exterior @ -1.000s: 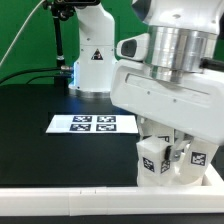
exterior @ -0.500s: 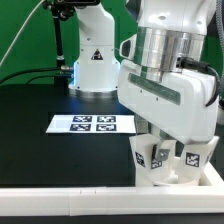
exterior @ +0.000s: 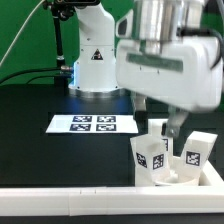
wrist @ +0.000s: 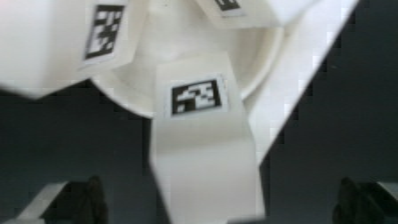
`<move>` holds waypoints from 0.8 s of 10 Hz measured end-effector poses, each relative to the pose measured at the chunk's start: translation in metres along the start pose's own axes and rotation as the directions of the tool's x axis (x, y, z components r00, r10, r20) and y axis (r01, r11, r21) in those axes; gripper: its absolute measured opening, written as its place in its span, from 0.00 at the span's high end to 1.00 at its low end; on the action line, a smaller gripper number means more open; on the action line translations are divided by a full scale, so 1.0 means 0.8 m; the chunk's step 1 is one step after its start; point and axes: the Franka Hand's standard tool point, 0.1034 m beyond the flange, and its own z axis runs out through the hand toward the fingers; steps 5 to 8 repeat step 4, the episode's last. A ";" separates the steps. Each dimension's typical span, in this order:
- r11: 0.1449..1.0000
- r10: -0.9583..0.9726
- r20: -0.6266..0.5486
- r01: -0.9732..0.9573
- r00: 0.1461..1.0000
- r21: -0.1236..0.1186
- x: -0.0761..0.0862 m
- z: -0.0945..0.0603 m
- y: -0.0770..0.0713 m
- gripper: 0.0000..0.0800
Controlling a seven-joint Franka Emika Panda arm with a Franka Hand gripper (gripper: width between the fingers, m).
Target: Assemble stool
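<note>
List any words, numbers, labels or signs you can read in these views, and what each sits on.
No readable words or numbers.
Warning triangle sign: on the white robot base; its symbol is too small to read.
Square black-and-white marker tags, patterns only: four on the marker board, others on the stool parts, one on the stool leg.

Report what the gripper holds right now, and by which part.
Nothing appears held: the gripper hangs above the stool, its fingertips dark, apart and clear of the white leg.
</note>
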 end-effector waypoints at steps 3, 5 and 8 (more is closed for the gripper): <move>1.000 -0.009 0.003 0.009 1.000 0.024 0.009 -0.021 -0.003 0.19; 1.000 -0.008 0.003 0.008 1.000 0.024 0.009 -0.021 -0.003 0.19; 1.000 -0.008 0.003 0.008 1.000 0.024 0.009 -0.021 -0.003 0.19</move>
